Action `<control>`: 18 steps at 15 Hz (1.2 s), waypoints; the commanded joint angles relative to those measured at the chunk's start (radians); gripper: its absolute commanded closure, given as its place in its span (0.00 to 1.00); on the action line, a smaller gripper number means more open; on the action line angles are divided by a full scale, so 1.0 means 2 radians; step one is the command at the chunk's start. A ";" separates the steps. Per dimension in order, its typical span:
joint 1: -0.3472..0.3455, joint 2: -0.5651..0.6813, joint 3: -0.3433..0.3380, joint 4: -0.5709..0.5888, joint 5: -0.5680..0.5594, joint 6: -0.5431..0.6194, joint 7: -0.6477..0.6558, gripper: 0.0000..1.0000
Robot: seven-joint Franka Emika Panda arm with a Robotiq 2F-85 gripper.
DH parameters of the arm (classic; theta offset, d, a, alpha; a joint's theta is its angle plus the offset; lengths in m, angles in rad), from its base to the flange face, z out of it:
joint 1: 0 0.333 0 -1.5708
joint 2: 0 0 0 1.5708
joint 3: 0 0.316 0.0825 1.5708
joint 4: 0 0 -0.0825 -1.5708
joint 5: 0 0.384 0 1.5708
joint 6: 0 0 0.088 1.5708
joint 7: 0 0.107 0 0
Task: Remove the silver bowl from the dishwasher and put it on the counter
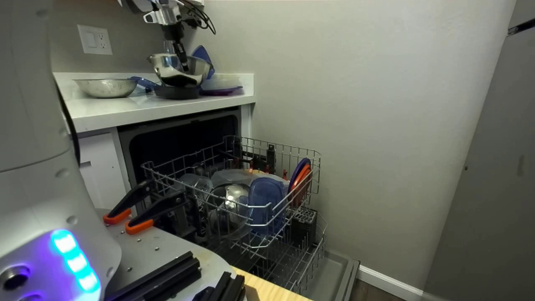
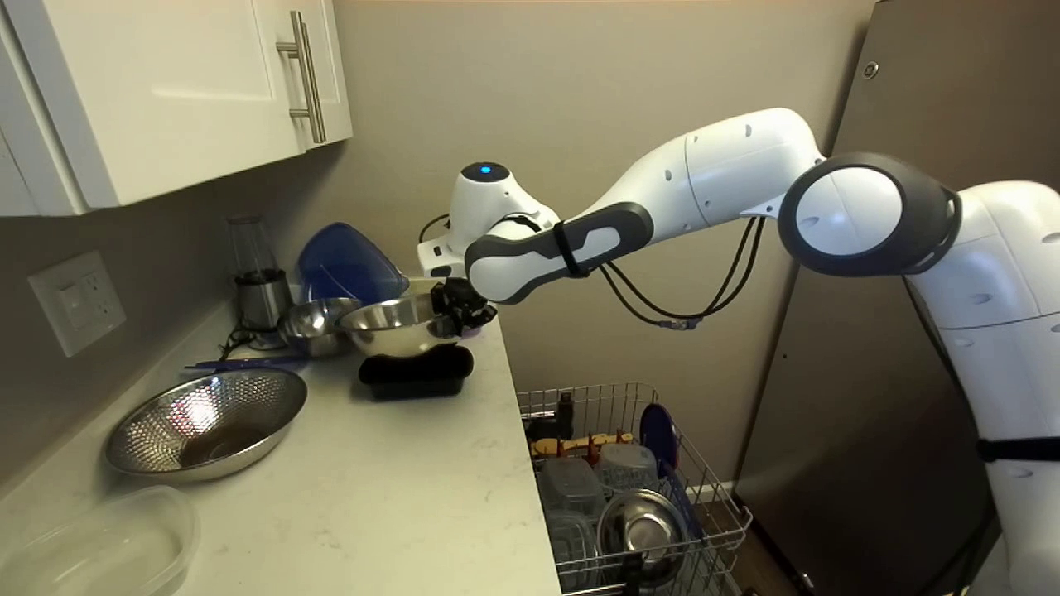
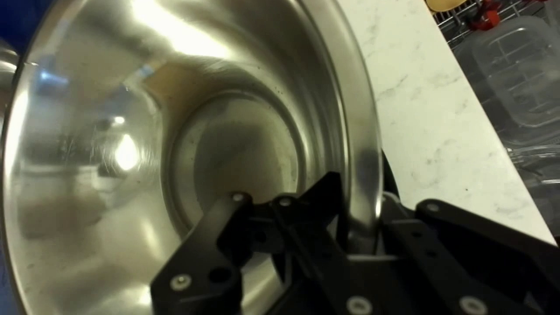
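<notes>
The silver bowl (image 1: 160,66) is over the back end of the white counter (image 1: 125,109), tilted, just above or on a black loaf-shaped pan (image 1: 177,93). I cannot tell whether they touch. My gripper (image 1: 184,66) points down and is shut on its rim. In the wrist view the silver bowl (image 3: 109,197) fills the left half. One finger of the gripper (image 3: 361,203) is inside the wall, the other outside, its tip hidden. The bowl (image 2: 385,341) also shows in an exterior view. The dishwasher (image 1: 184,142) is open, its rack pulled out.
Another shiny bowl (image 2: 642,530) sits in the rack among clear containers and blue lids. On the counter are a wide perforated metal bowl (image 2: 257,414), a smaller metal bowl (image 2: 319,324), a blender (image 2: 263,302), a blue sheet (image 2: 348,265) and a clear container (image 2: 99,546).
</notes>
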State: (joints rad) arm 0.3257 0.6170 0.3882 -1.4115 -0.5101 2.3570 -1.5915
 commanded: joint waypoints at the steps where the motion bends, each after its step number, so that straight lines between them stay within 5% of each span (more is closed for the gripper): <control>1: 0.023 0.004 -0.033 -0.007 0.015 0.030 -0.001 0.98; 8: 0.032 0.004 -0.045 -0.007 0.024 0.054 -0.002 0.98; 18: 0.018 0.003 -0.006 -0.017 0.064 0.055 -0.037 0.98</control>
State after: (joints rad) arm 0.3870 0.6435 0.3506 -1.4128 -0.4016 2.4393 -1.6254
